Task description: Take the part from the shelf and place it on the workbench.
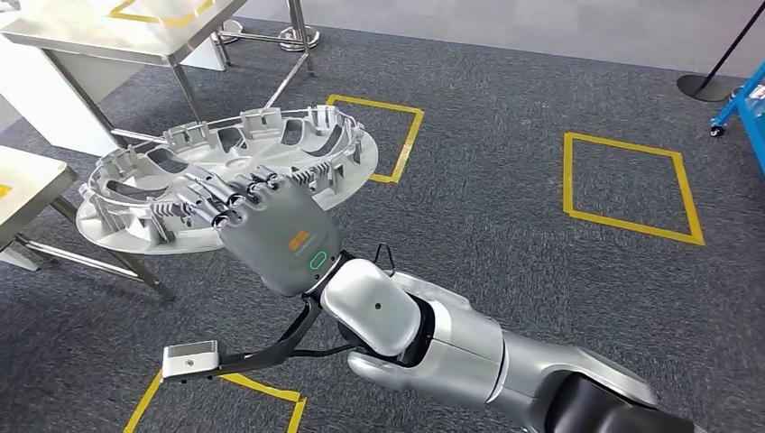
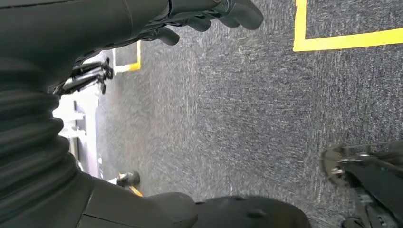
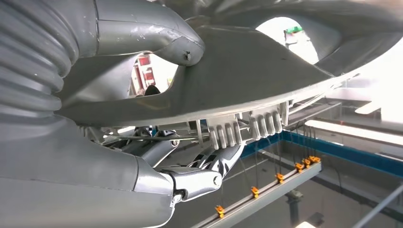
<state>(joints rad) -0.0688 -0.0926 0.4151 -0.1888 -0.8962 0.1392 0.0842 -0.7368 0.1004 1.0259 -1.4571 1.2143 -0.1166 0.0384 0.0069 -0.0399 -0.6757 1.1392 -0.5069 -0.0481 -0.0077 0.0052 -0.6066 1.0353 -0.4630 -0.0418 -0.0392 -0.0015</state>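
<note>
Right arm (image 1: 451, 338) reaches forward-left, right hand (image 1: 271, 230) gripping the rim of the part (image 1: 225, 167), fingers (image 1: 221, 198) over its edge, thumb under. Left hand (image 2: 209, 14) hangs floorward, fingers apparently loosely curled, holding nothing.

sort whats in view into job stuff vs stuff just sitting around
Job: the silver wheel cover, gripped by the right hand; the steel workbench.

Just there: yellow floor squares, blue cart, black stanchion base, left hand hanging over the carpet.

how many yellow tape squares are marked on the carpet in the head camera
3 on the carpet: one behind the held wheel cover, one at right, one partly seen near the bottom edge. More may lie outside view.
</note>
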